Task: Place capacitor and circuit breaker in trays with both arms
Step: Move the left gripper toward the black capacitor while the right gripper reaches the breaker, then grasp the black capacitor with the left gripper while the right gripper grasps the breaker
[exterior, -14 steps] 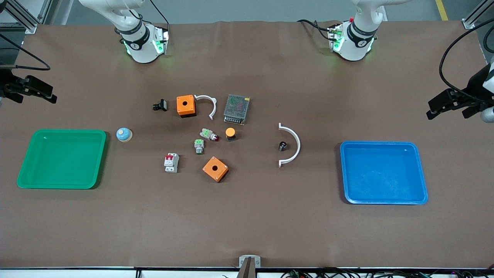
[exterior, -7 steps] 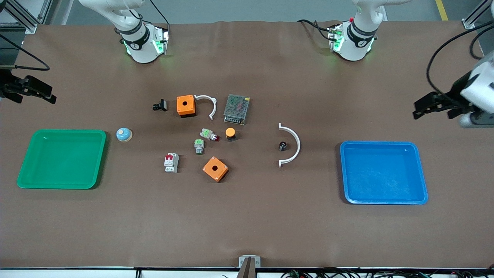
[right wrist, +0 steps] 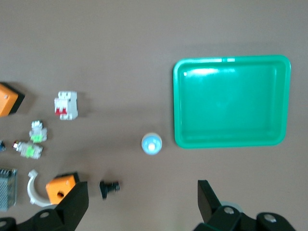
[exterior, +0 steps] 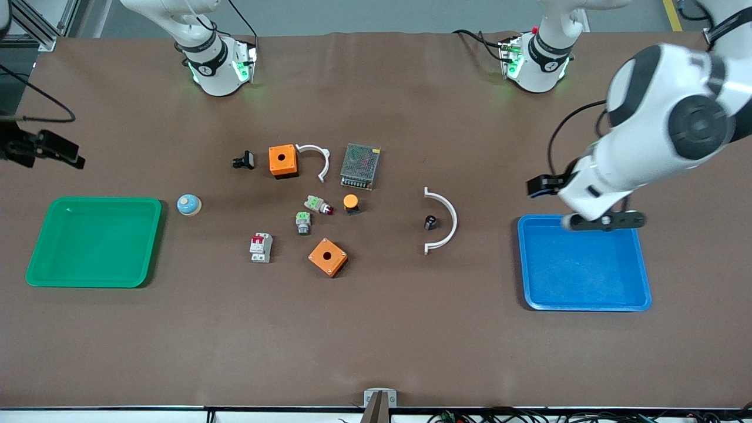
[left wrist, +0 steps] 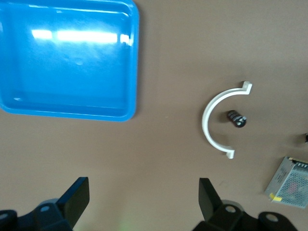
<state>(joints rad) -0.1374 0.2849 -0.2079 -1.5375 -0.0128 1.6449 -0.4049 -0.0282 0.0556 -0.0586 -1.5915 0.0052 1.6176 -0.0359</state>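
The capacitor [exterior: 430, 222] is a tiny black cylinder lying inside the curve of a white half-ring clamp [exterior: 447, 220]; it also shows in the left wrist view [left wrist: 236, 118]. The circuit breaker [exterior: 261, 247], white-grey with red levers, lies nearer the green tray; it also shows in the right wrist view [right wrist: 66, 105]. My left gripper [exterior: 574, 203] hangs open and empty over the blue tray's [exterior: 587, 302] edge toward the robots; its fingers are wide apart in its wrist view [left wrist: 143, 197]. My right gripper [exterior: 59, 154] is open and empty, up over the table's right-arm end above the green tray [exterior: 94, 282].
Also on the table lie two orange boxes [exterior: 282, 160] [exterior: 328, 257], a metal power supply [exterior: 360, 165], an orange-capped button [exterior: 351, 202], two grey-and-green push-buttons [exterior: 303, 222] [exterior: 317, 204], a black clip [exterior: 244, 160], a second white clamp [exterior: 317, 158] and a blue-white dome [exterior: 189, 204].
The left arm has swung in from the table's end, bringing its gripper from outside the blue tray to over the tray's edge. The right gripper has barely moved.
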